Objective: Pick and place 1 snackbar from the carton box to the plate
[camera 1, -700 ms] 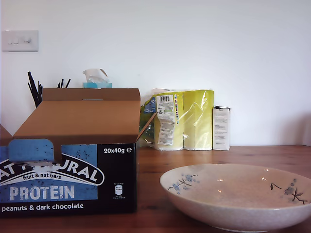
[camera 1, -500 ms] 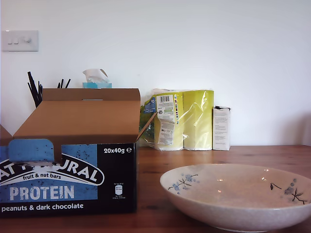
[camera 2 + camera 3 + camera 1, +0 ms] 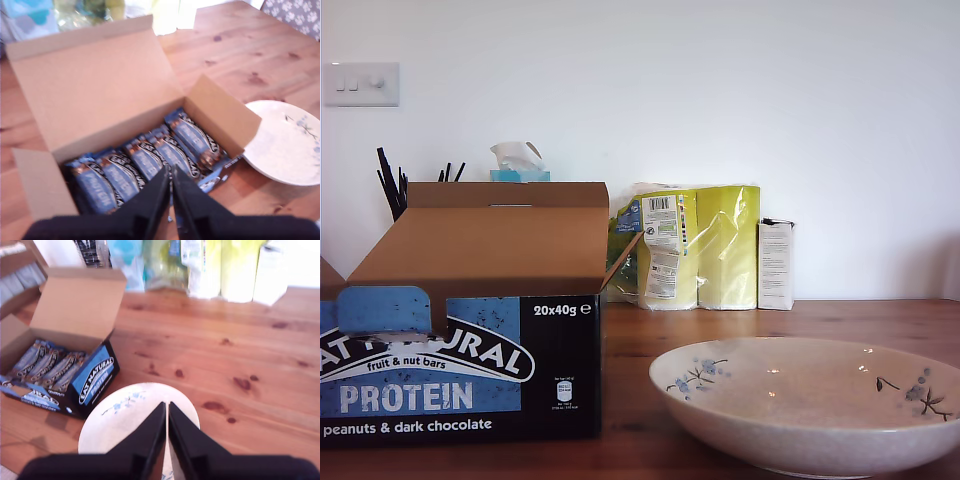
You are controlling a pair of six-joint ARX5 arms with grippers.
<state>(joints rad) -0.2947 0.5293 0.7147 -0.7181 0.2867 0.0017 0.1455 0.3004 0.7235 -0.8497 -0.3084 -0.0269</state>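
- Several snackbars (image 3: 145, 162) lie in a row inside the carton box (image 3: 470, 370), flaps open; box sits on wooden table (image 3: 770, 320) at the exterior view's left.
- Plate (image 3: 810, 405) just beside the box at the exterior view's right, nothing in it.
- My first gripper (image 3: 171, 200) hangs above the box over the bars, jaws pressed together, holding nothing.
- My second gripper (image 3: 166, 435) above the plate, jaws closed too, nothing held.
- Yellow roll pack (image 3: 705, 245) and small white box (image 3: 776, 265) stand by the back wall.
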